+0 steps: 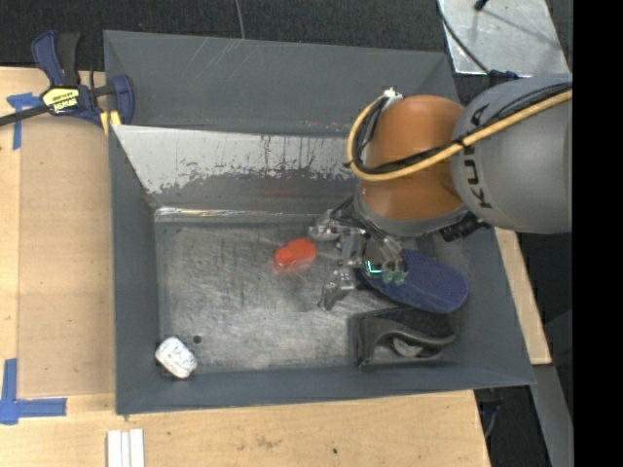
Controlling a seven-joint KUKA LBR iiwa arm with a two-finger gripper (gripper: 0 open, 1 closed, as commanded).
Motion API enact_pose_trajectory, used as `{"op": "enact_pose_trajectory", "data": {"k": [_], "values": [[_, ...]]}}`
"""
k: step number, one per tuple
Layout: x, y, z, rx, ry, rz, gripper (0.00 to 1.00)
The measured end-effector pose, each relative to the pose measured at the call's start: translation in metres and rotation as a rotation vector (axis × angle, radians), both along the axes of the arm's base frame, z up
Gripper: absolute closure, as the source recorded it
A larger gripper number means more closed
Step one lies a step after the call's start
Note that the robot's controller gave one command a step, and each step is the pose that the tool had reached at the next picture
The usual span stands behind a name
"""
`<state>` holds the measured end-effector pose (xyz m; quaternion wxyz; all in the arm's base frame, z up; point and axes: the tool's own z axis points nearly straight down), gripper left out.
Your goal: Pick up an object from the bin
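A small orange-red lump [294, 254] lies near the middle of the bin [133, 261]; the gripper [331, 264] stands just to its right, fingers spread, gripping nothing; a blue oblong pad [436, 286] and a dark curved thing [404, 339] (lower right) lie beyond it.

The grey arm [521, 154] reaches in over the right wall of the bin [131, 290]. Its orange-covered wrist [414, 163], looped by a yellow cable [362, 134], hangs above the bin's right half. Below it the tool [331, 263] sits low, near the bin's floor and just right of centre, with its fingers spread apart.
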<state>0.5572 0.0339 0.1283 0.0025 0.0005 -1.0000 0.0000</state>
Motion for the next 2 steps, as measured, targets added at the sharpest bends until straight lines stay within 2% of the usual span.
{"op": "enact_pose_trajectory", "data": {"k": [1,2], "values": [[0.0323,0.019,-0.0561,0.0,-0.011,0.077,0.0],[0.0373,0.0191,-0.0499,0.002,-0.031,0.074,1.0]]}}
